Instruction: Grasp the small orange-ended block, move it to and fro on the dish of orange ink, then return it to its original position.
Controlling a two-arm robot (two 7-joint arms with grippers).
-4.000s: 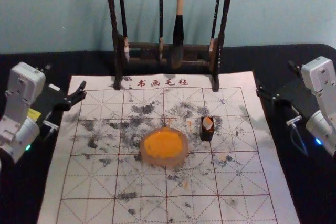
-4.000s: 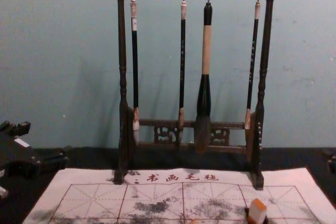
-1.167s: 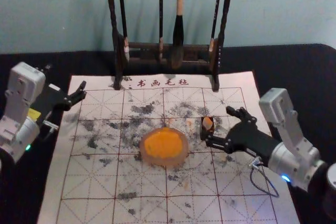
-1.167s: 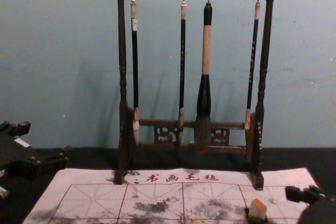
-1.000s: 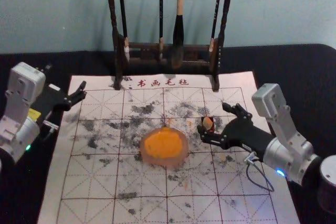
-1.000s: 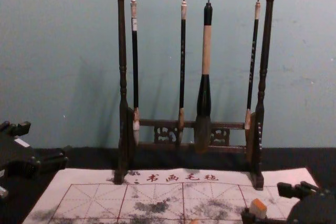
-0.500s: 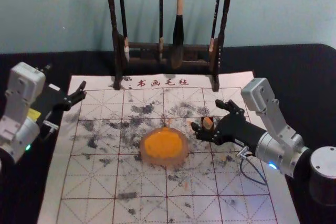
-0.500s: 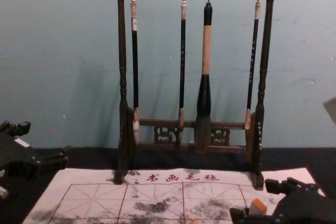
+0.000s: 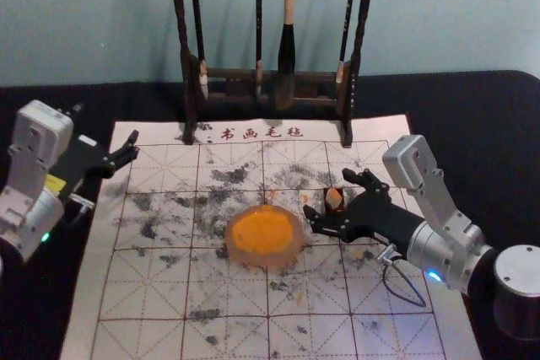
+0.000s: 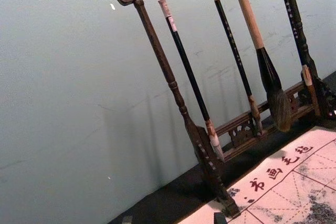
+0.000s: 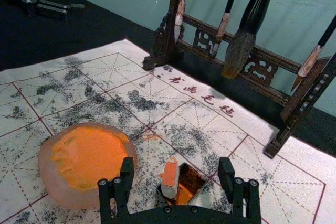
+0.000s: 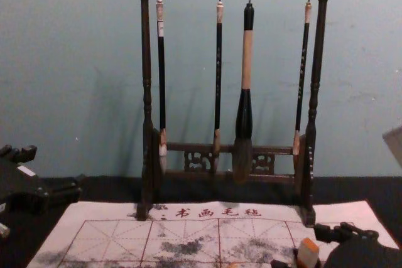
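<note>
Compared with four seconds ago, the right gripper (image 9: 327, 194) has come in off the edge of the felt mat (image 9: 211, 297) and is now down around the small orange-ended block (image 11: 169, 179). Block's still in its little dark box (image 11: 192, 180), orange end up, leaning on the side nearer the dish of orange ink (image 9: 263, 232). Right wrist view has the fingers spread, one on either side of block and box, and nothing's clamped yet. Makes sense to me: straddle first, so the squeeze comes in evenly and doesn't just knock the thing over. I'd guess the box is there to keep the block upright and the wet ink off the mat, and the dish sits just beside it so the dip is a short trip. Left gripper (image 12: 55, 169) is parked off by the mat's left edge with its fingers apart too, probably since this is a one-arm job. Brush rack (image 9: 228, 75) stands at the back, out of the way. My one worry is the pinch catching the box walls along with the block, so it wants to be well centred before closing, then lifted straight up.
</note>
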